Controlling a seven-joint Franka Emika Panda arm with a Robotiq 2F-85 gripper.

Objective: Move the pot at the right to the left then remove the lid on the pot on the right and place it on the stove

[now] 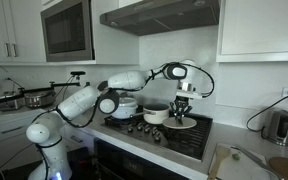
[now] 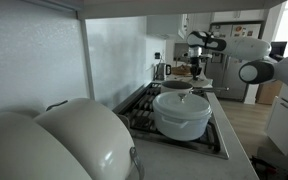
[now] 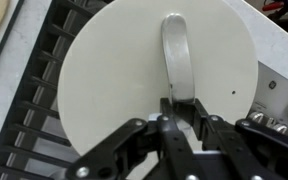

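Gripper (image 3: pixel 174 110) points straight down, clamped shut on the lid (image 3: pixel 104 80) by its arched handle (image 3: pixel 176 50). Arm stretches out over the stove (image 1: pixel 191 138).

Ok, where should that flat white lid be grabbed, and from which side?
By the raised strap handle across the middle of the lid, from straight above, jaws across its narrow width. The disc is flat and wide, nothing else to pinch; the gripper is shut there.
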